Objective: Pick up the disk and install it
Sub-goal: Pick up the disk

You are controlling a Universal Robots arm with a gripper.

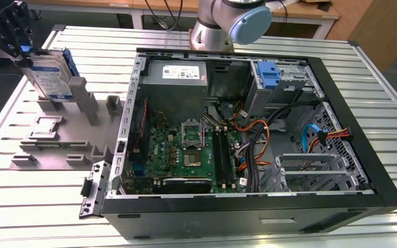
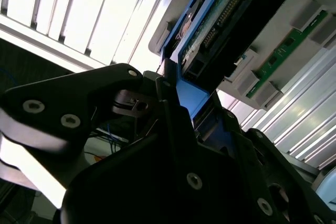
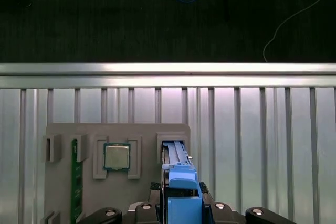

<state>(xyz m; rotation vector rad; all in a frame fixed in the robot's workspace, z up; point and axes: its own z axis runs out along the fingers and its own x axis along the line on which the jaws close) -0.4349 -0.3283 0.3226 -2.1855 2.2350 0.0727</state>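
Fingers (image 2: 169,109) clamped on the blue top rail of the disk (image 1: 47,77), gripper (image 1: 23,50) at 10 o'clock of the exterior view. Disk upright, lower end in the grey holder plate (image 1: 60,147), well apart from the open computer case (image 1: 364,155), at 9 o'clock from it. Step looks like lifting out: judge a straight vertical pull is best, no tilt, or the rails may bind on the holder post (image 1: 78,95) just beside it. Also on the plate: a processor chip (image 3: 116,157) and a green memory stick (image 3: 75,182). Inside the case, a blue bracket (image 1: 269,75) at 1 o'clock, a power supply (image 1: 178,72) at 11, and loose cables (image 1: 254,132) crossing mid-case, likely snag risk.
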